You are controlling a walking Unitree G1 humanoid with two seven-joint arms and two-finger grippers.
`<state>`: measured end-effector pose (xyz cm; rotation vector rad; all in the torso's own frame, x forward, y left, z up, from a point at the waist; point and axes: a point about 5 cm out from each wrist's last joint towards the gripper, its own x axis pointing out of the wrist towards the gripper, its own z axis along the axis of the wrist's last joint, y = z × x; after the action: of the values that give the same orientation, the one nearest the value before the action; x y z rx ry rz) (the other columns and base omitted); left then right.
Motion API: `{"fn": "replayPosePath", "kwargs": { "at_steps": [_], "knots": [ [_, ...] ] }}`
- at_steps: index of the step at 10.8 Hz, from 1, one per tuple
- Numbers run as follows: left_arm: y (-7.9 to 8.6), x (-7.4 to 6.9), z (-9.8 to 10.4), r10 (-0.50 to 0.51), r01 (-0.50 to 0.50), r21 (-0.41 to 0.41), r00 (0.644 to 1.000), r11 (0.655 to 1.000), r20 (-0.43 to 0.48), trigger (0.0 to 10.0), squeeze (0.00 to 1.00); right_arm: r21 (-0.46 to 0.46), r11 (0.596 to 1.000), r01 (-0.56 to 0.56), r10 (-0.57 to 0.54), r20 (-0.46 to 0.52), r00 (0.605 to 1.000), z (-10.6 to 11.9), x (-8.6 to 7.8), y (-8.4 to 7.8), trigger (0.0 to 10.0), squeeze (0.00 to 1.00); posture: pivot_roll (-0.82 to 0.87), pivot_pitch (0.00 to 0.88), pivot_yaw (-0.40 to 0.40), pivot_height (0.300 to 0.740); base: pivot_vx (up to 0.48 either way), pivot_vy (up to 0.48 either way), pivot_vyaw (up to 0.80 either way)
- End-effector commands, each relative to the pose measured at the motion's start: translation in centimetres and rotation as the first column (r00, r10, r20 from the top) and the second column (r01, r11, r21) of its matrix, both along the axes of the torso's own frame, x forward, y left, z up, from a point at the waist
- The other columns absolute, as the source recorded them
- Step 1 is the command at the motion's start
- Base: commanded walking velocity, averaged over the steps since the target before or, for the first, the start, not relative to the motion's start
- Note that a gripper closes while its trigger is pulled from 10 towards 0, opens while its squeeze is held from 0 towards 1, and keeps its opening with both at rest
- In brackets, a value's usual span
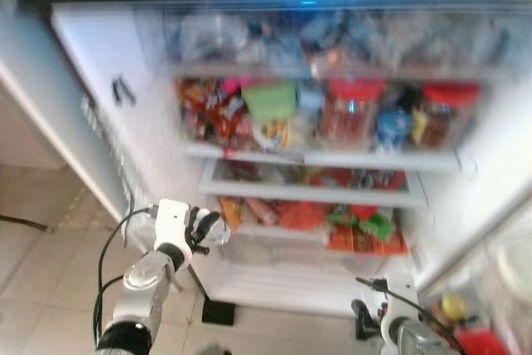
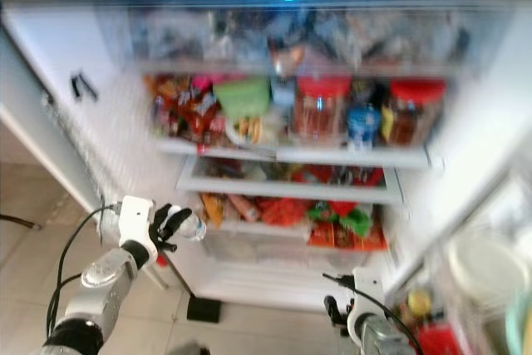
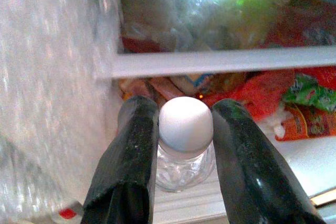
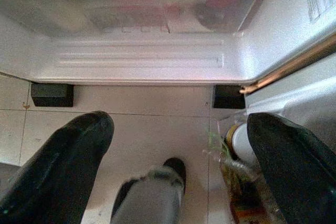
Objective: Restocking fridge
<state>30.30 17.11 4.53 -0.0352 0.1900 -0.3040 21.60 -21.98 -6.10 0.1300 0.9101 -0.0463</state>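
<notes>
The open fridge (image 1: 108, 64) stands before me, its shelves packed with red-lidded jars (image 1: 351, 110), snack packets (image 1: 208, 110) and a green tub (image 1: 270, 99). My left gripper (image 1: 206, 230) is raised at the fridge's lower left, shut on a small clear bottle (image 3: 185, 150) with a white cap (image 3: 186, 123); the cap sits between the two black fingers (image 3: 134, 156). The bottle (image 2: 193, 226) is level with the lower shelf of red and green packets (image 1: 357, 226). My right gripper (image 4: 178, 140) hangs low by the fridge's base, open, with nothing between its fingers.
The fridge door (image 1: 41, 122) swings out to the right over a beige tiled floor (image 1: 41, 288). Door shelves with bottles and packets (image 2: 465, 288) stand on the right. Two black feet (image 4: 51, 94) hold up the fridge's white base (image 4: 142, 59).
</notes>
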Motion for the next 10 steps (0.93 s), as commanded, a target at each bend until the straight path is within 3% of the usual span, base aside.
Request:
{"fn": "replayPosePath", "kwargs": {
  "at_steps": [1, 5, 10],
  "knots": [
    [0.1, 0.1, 0.3, 0.003, -0.003, 0.001, 1.0, 1.0, 0.014, 10.0, 0.0, 0.009, 1.0, 0.014, -0.014, -0.006, 1.0, -0.3, -0.4, 0.0, 10.0, 0.0, -0.06, 0.051, 0.051, 0.63, 0.0, 0.0, 0.0],
    [-0.6, 0.7, 1.5, -0.024, 0.025, -0.02, 0.998, 0.999, 0.059, 10.0, 0.0, 0.02, 1.0, 0.01, -0.01, -0.002, 1.0, -0.3, -0.5, 0.0, 10.0, 0.0, -0.05, 0.055, 0.05, 0.63, 0.0, 0.0, 0.0],
    [-1.9, 1.5, 3.8, -0.09, 0.088, 0.017, 0.984, 0.996, 0.156, 10.0, 0.0, 0.022, 1.0, 0.003, -0.003, -0.003, 1.0, -0.2, -0.4, -0.1, 10.0, 0.0, -0.05, 0.062, 0.043, 0.63, 0.0, 0.0, 0.0]
  ]
}}
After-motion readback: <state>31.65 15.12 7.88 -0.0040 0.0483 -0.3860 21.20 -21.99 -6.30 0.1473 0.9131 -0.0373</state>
